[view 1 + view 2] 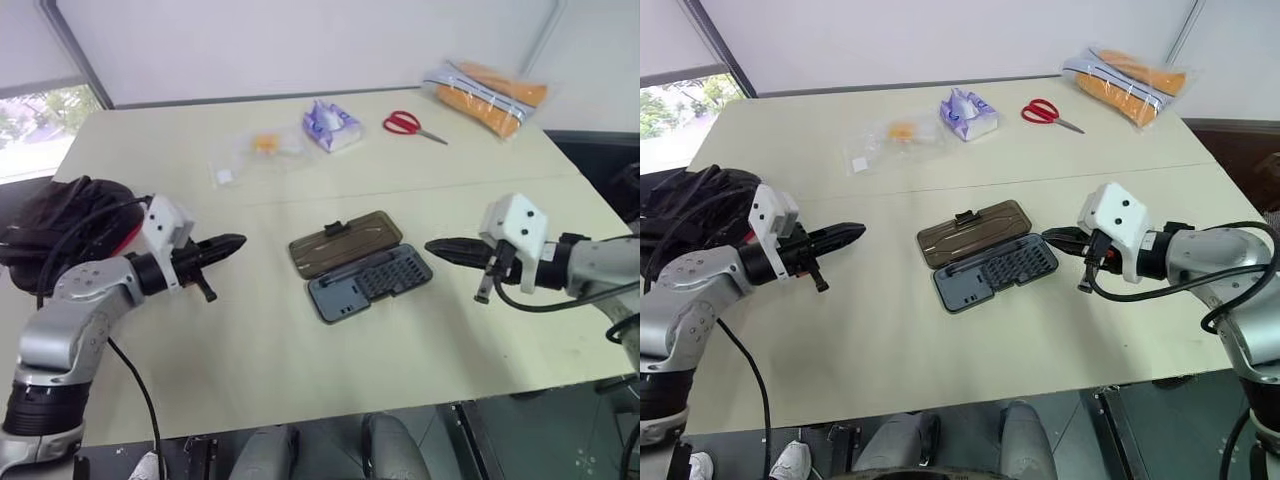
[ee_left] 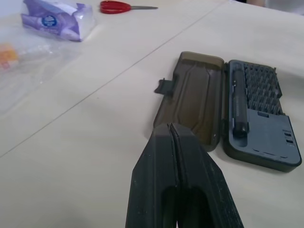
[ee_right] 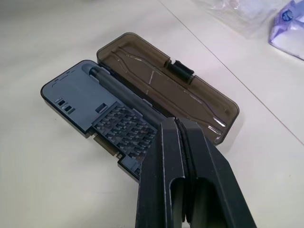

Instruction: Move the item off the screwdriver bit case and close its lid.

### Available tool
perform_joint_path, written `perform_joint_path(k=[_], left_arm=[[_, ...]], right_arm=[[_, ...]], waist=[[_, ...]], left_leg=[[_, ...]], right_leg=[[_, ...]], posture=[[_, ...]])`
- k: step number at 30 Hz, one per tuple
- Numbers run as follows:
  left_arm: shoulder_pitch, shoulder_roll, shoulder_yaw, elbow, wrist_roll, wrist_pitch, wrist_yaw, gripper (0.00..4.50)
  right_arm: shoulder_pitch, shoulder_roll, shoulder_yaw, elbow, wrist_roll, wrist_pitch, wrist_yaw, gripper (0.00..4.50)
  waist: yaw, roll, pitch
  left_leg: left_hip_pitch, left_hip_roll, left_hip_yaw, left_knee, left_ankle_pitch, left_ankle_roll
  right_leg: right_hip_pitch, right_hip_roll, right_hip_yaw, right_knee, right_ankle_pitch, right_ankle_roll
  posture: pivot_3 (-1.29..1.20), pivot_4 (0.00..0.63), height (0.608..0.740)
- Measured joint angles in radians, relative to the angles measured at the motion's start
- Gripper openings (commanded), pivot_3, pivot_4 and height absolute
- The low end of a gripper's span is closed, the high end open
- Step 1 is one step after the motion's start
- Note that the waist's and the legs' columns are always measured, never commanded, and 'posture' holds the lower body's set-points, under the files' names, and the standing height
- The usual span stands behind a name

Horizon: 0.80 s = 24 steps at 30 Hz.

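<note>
We see the case (image 1: pixel 370 283) lying open near the middle of the tabletop (image 1: pixel 300 360). Its lid (image 1: pixel 343 243) lies flat beside the grey tray, on the side toward the far edge, joined along one long side. Small bits sit in rows in the tray. Nothing lies on top of the case.

Our left hand (image 1: pixel 236 242) hangs above the tabletop to the left of the case, well apart from it. Its fingers are pressed together and hold nothing.

Our right hand (image 1: pixel 436 246) hangs just to the right of the case, pointing at it. Its fingers are pressed together too, and hold nothing.

Near the far edge lie scissors (image 1: pixel 408 124), a purple tissue pack (image 1: pixel 332 126) and a clear bag (image 1: pixel 256 152).
</note>
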Motion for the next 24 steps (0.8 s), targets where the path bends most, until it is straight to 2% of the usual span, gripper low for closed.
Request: perform_joint_path(k=[24], left_arm=[[0.028, -0.025, 0.003, -0.017, -0.002, 0.009, 0.041, 0.00]], right_arm=[[0.037, -0.003, -0.011, -0.002, 0.000, -0.002, 0.018, 0.00]], waist=[[0.003, 0.000, 0.000]], left_leg=[[0.000, 0.000, 0.000, 0.002, 0.001, -0.001]], right_leg=[[0.000, 0.000, 0.000, 0.004, 0.000, 0.000]], posture=[[0.00, 0.150, 0.740]])
